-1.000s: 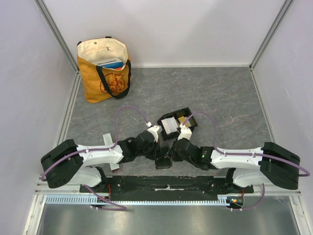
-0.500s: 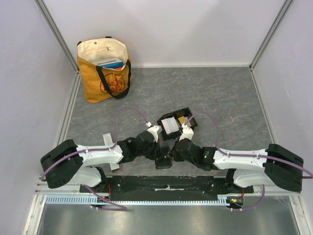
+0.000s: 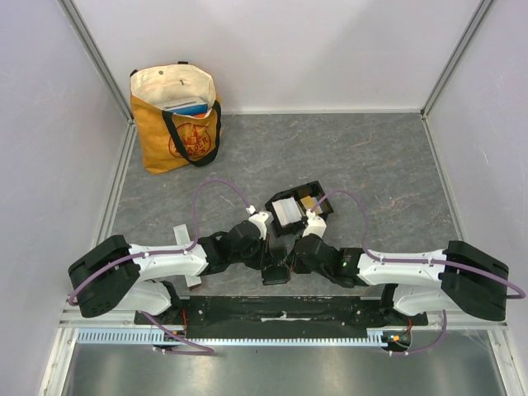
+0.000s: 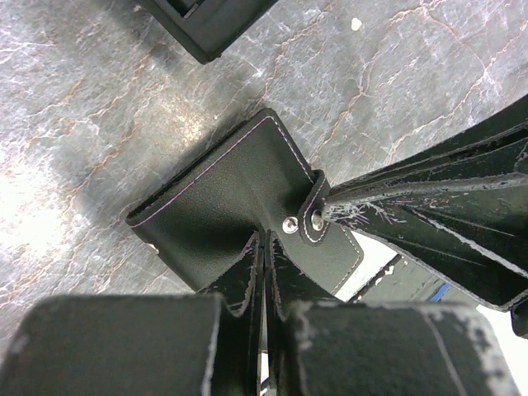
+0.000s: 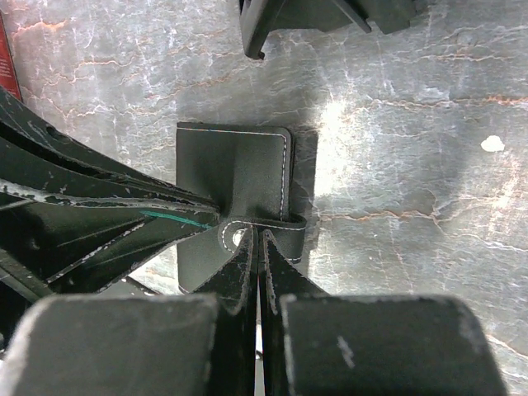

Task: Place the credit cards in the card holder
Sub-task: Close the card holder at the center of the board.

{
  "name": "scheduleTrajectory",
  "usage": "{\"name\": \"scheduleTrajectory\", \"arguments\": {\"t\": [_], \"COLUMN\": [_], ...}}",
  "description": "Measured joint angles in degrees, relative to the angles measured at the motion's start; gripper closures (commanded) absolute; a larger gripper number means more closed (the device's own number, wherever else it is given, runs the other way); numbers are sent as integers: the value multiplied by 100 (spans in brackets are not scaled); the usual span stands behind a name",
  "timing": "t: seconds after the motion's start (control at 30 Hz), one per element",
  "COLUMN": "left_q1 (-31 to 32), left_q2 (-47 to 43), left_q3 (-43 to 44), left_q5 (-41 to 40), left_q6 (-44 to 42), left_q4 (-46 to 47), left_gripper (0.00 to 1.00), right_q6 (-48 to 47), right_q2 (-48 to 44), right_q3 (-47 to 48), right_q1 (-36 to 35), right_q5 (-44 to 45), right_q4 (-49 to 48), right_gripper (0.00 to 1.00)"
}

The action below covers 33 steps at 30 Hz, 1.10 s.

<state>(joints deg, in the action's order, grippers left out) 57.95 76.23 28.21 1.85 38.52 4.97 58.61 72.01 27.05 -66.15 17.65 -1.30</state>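
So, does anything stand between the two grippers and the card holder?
Nothing visible does. The left gripper and the right gripper are both shut on the wallet; that wallet is the card holder.

Grey veined table boxed in by plain pale walls, metal posts at the far corners, under soft even light.

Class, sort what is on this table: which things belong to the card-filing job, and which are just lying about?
Job: small black two-compartment plastic tray; pale grey card and orange-gold card in it; the flat black folding card holder.
Lying about: orange fabric tote bag; pale flat strip.
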Motion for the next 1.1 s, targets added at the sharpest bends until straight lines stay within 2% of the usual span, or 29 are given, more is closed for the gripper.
{"name": "scheduleTrajectory", "arguments": {"t": [1.1], "left_q1": [-2], "left_q2": [-9], "left_q3": [-13], "left_q5": [20], "left_q6": [0], "left_q4": [2], "left_gripper": [97], "right_q6": [2], "right_q2": [479], "right_q3": [103], "right_q1": [4], "right_q5": [-125], "right_q4": [-435], "right_gripper": [100]}}
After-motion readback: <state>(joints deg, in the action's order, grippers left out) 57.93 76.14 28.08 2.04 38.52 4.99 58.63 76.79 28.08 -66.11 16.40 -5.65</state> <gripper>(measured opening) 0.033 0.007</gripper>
